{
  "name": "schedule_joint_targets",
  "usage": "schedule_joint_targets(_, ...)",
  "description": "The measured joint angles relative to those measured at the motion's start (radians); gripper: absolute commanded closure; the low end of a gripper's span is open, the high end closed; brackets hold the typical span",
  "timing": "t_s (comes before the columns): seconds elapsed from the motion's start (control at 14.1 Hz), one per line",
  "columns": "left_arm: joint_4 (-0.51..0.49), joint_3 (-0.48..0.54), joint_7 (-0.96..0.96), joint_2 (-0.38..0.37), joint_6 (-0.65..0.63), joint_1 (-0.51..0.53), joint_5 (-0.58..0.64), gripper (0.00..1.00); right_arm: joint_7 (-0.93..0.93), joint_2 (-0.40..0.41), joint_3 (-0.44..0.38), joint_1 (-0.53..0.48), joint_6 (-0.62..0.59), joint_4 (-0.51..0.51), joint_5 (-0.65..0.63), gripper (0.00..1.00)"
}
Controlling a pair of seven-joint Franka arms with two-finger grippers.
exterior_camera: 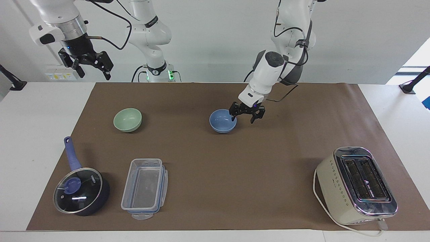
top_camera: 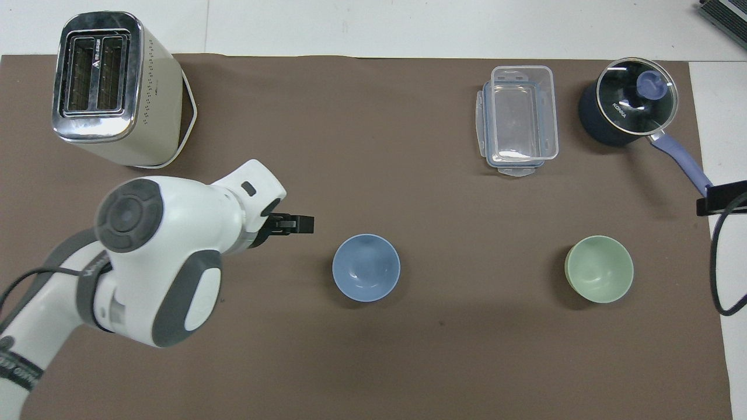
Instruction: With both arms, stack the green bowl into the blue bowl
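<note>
The blue bowl (exterior_camera: 222, 121) (top_camera: 366, 267) sits upright on the brown mat (exterior_camera: 215, 174) near the middle of the table, with nothing in it. The green bowl (exterior_camera: 127, 119) (top_camera: 599, 269) rests on the mat toward the right arm's end, about as near to the robots as the blue one. My left gripper (exterior_camera: 243, 119) (top_camera: 297, 224) hangs open and holds nothing, well above the mat beside the blue bowl toward the left arm's end, clear of its rim. My right gripper (exterior_camera: 94, 71) waits open, high over the white tabletop at the right arm's end.
A cream toaster (exterior_camera: 356, 185) (top_camera: 111, 87) stands farthest from the robots at the left arm's end. A clear plastic container (exterior_camera: 144, 188) (top_camera: 520, 119) and a dark saucepan with a glass lid (exterior_camera: 80, 190) (top_camera: 627, 108) lie farther from the robots than the green bowl.
</note>
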Motion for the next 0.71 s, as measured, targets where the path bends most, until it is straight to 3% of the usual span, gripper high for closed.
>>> schedule_joint_targets(0.28,0.143,0.005,0.159,-0.08,-0.276,0.166,0.076,0.0,0.0,0.0,0.0,0.0,0.0,0.0,0.0,0.0)
schedule_joint_targets(0.71,0.395,0.006,0.365,-0.055,-0.56,0.318,0.108,0.0,0.0,0.0,0.0,0.0,0.0,0.0,0.0,0.0)
